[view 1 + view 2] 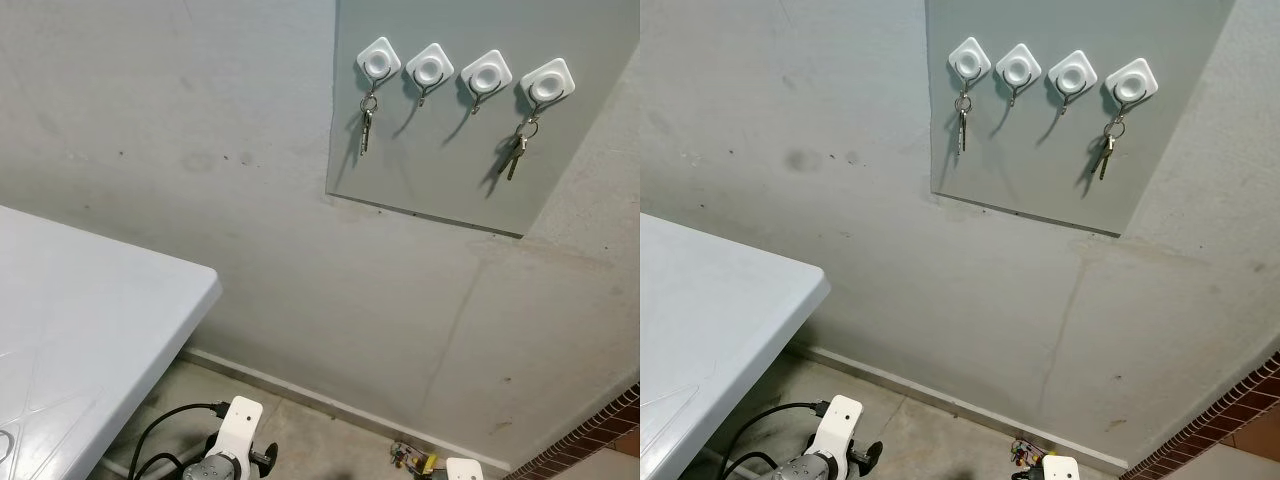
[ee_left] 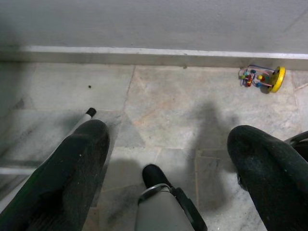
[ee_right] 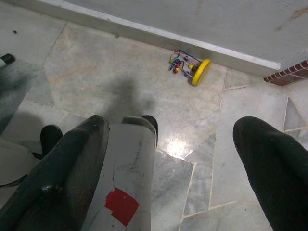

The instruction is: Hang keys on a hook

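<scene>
The grey wall (image 1: pixel 300 280) carries a darker panel (image 1: pixel 440 170), and along the panel's top edge sit 4 white hooks. The hook nearest the panel's top left corner (image 1: pixel 378 60) already holds a set of keys (image 1: pixel 367 128), and the one nearest its top right corner (image 1: pixel 547 82) holds another set (image 1: pixel 513 155). The 2 hooks between them, (image 1: pixel 429 65) and (image 1: pixel 486 73), are bare.

A white table (image 1: pixel 90 330) juts in from the robot's left, its near corner close to the wall's skirting. A black cable (image 1: pixel 160 435) loops from the left gripper's wrist. A small bead-maze toy (image 3: pixel 190 67) lies on the marble floor (image 3: pixel 120 72) against the skirting.

Both arms hang low. The left gripper (image 2: pixel 168 173) has its 2 fingers spread wide with nothing between them, pointing at the floor; the right gripper (image 3: pixel 171 168) is likewise spread and empty.

Judging from this, no loose keys are in reach of either gripper, so the main risk is a wasted reach: raising an empty gripper to a bare hook achieves nothing. A second risk is brushing an already hung set while aiming for a middle hook, since the hooks sit close together and a knock could drop keys to the floor. Stepping forward could also catch the toy.
</scene>
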You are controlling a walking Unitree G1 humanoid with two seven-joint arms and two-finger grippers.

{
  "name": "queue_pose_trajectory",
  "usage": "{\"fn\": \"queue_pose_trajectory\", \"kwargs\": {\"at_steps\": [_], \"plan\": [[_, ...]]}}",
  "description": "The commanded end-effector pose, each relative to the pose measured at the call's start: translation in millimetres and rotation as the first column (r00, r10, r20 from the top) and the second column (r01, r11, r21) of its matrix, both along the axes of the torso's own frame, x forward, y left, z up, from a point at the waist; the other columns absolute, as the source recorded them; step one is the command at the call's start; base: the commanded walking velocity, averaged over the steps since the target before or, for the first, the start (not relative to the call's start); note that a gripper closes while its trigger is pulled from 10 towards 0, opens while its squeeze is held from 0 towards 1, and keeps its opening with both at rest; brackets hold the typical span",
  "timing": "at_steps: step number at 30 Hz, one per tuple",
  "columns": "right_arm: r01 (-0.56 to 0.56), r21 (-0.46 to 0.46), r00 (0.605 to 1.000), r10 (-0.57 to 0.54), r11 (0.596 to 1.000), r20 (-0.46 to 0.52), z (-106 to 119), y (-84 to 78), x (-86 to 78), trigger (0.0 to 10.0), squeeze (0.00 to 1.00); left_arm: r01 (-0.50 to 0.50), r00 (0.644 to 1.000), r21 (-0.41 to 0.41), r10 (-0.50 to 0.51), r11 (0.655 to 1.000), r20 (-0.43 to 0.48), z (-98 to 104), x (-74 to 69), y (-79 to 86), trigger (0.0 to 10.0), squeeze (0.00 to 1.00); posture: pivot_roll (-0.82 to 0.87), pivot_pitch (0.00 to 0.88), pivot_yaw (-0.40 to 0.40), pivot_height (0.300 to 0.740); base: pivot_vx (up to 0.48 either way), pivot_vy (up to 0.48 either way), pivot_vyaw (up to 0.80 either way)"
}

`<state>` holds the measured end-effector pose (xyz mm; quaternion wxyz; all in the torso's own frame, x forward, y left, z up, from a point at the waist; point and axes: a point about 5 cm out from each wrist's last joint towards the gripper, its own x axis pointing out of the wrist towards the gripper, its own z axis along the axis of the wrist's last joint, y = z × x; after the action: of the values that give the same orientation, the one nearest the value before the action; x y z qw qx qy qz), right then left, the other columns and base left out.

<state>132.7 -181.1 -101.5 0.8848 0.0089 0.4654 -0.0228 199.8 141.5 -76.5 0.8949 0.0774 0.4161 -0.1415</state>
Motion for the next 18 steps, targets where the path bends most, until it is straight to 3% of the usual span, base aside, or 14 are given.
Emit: {"fn": "queue_pose_trajectory", "kwargs": {"at_steps": [1,18], "plan": [[-0.011,0.019,0.999,0.012,1.0,-0.051,-4.6,4.7,-10.5,10.0,0.0,0.0,1.0,0.015,0.0,1.0,-0.001,-0.5,-1.1,4.0,10.0,0.0,-0.06,0.0,-0.013,0.711,0.0,0.0,0.0],[-0.025,0.023,0.998,0.027,0.999,-0.058,-4.7,6.2,-9.3,10.0,0.0,0.018,1.0,0.024,-0.017,1.0,-0.011,-2.4,-4.8,4.4,10.0,0.0,-0.06,0.0,-0.015,0.711,0.0,0.0,0.0]]}}
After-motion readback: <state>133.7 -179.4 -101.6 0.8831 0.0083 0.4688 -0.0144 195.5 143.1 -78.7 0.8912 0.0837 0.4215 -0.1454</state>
